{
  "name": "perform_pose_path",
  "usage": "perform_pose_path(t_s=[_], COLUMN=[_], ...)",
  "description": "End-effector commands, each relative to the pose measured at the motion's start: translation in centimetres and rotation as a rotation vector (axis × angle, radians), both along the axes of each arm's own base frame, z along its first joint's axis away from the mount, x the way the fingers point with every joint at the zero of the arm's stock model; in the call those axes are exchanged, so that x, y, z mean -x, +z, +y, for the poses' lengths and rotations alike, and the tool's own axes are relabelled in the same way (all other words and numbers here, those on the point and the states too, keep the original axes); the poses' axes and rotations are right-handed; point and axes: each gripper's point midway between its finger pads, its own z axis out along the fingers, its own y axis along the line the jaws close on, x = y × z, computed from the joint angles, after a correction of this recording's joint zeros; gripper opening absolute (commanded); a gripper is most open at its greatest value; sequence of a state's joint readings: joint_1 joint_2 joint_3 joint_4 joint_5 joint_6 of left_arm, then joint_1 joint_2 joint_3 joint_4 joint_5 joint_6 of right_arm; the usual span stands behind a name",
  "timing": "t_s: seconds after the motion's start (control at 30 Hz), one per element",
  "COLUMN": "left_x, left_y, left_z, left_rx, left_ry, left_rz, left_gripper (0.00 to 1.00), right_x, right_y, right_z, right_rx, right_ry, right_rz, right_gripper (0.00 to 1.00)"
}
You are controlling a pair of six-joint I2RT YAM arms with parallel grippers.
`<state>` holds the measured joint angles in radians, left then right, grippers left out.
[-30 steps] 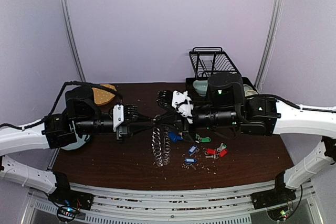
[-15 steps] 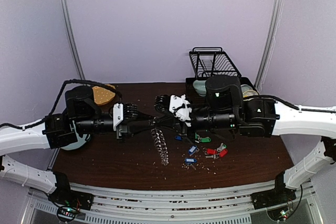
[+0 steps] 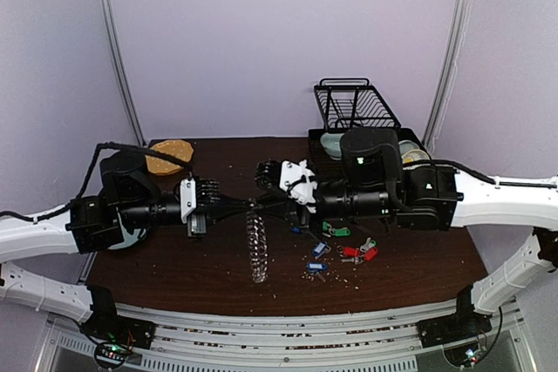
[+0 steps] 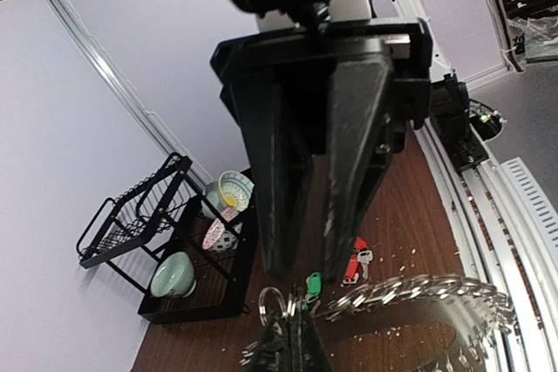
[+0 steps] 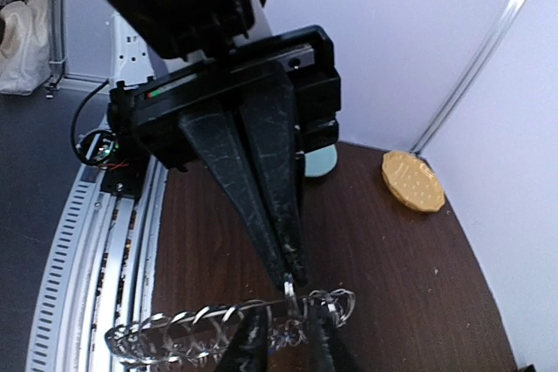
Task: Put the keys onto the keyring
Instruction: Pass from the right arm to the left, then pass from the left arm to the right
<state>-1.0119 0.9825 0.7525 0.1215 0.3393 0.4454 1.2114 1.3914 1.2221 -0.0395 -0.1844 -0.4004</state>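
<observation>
The keyring (image 3: 257, 246), a chain of small silver rings, hangs in mid-air above the table. My left gripper (image 3: 248, 207) is shut on its top rings, with its own fingertips (image 4: 292, 341) pinching them. My right gripper (image 3: 263, 204) meets it tip to tip. Its fingers (image 5: 253, 346) stand apart, with strands of the keyring (image 5: 218, 324) lying in the gap. On the table under the right arm lie the loose keys: a green-tagged one (image 3: 337, 232), red-tagged ones (image 3: 359, 253) and blue-tagged ones (image 3: 316, 266). The green key (image 4: 312, 283) and red key (image 4: 357, 259) also show in the left wrist view.
A black wire dish rack (image 3: 357, 106) with bowls (image 4: 174, 274) stands at the back right. A yellow round piece (image 3: 168, 157) lies at the back left, and a pale plate (image 3: 131, 237) sits under the left arm. Crumbs dot the dark wooden table (image 3: 192, 272).
The left gripper has closed on the keyring's top and drawn a little left. The right gripper's fingers have parted. The hanging chain now hangs narrower and straighter.
</observation>
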Motion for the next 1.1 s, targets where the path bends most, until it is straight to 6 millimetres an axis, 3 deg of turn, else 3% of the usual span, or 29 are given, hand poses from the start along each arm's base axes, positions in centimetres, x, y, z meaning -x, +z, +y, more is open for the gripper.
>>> perform_pose_path(t_s=[0.0, 0.1, 0.27, 0.6, 0.8, 1.07], left_x=[0.7, 2.6, 5.1, 8.0, 8.9, 7.4], left_y=[4.0, 5.0, 4.4, 6.5, 6.7, 6.1], left_z=[2.0, 2.2, 1.1, 1.1, 1.3, 0.5], left_rx=[0.133, 0.163, 0.089, 0.085, 0.094, 0.081], left_ry=[0.019, -0.074, -0.258, -0.447, -0.501, -0.428], left_rz=[-0.188, -0.244, -0.242, -0.238, -0.24, -0.224], left_gripper=[0.0, 0.0, 0.0, 0.0, 0.0, 0.0], right_x=[0.9, 2.6, 3.7, 6.0, 7.2, 7.0], right_y=[2.1, 2.6, 2.7, 2.1, 3.6, 5.5], right_z=[-1.6, -2.6, -3.5, -4.3, -5.1, -4.4], right_rx=[-0.11, -0.194, -0.241, -0.275, -0.351, -0.412], right_ry=[0.021, 0.098, 0.135, 0.248, 0.3, 0.304], right_rz=[-0.039, -0.059, -0.077, -0.069, -0.094, -0.158], right_gripper=[0.25, 0.3, 0.32, 0.33, 0.33, 0.26])
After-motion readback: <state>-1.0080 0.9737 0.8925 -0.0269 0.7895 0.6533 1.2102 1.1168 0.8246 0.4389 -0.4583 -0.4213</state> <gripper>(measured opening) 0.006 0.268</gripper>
